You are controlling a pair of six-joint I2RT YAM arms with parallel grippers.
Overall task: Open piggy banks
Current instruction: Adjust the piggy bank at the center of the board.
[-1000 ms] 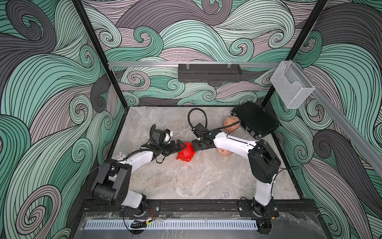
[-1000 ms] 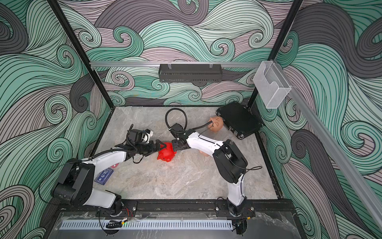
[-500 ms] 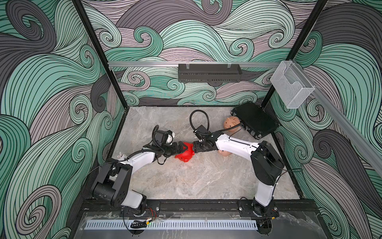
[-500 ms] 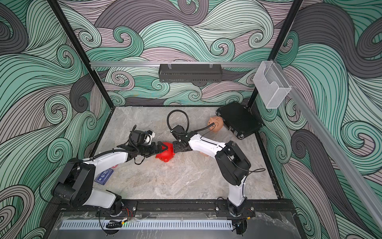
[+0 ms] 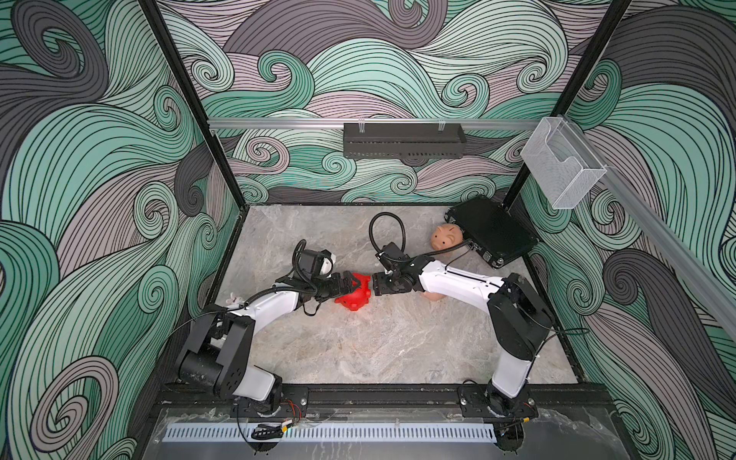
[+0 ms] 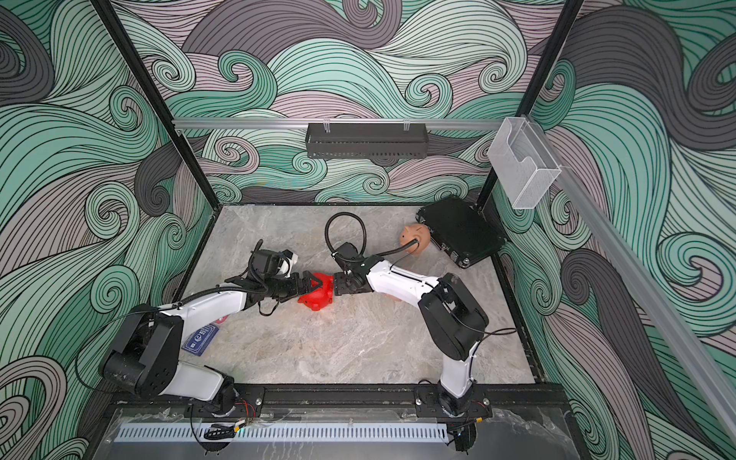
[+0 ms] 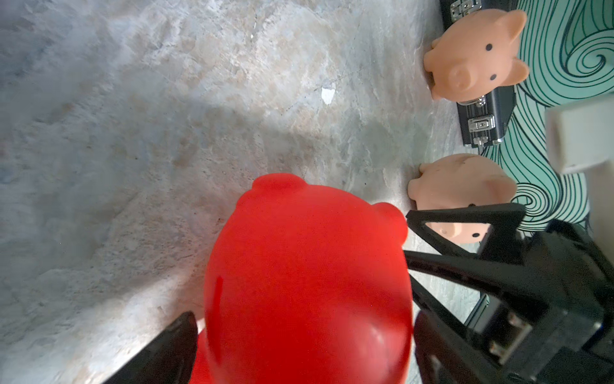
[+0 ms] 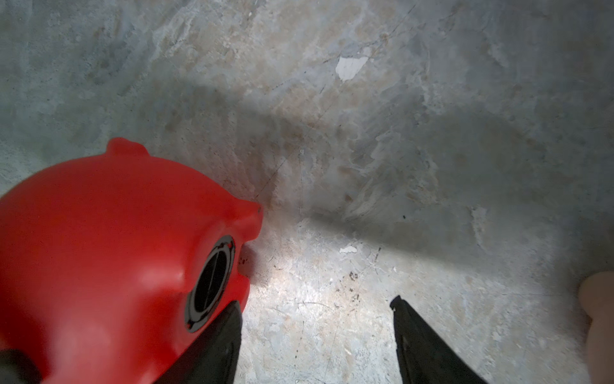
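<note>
In both top views the red pig (image 5: 355,297) lies mid-table. The left gripper (image 5: 351,283) and right gripper (image 5: 376,285) stand nose to nose over it, close enough that a careless reach could knock them together. One pink pig (image 5: 446,237) stands far right beside a black case (image 5: 494,235). Another pink pig (image 5: 432,296) shows under the right arm.

In the left wrist view the left gripper's fingers are spread wide, one on each flank of the red pig. No squeeze shows, so a push could roll the round body away.

In the right wrist view the right gripper's fingers are apart over the bare table (image 8: 365,133) and hold nothing. One tip is just beside the black plug (image 8: 211,282) in the belly, which faces this gripper. Closing now would likely miss the plug.
</note>
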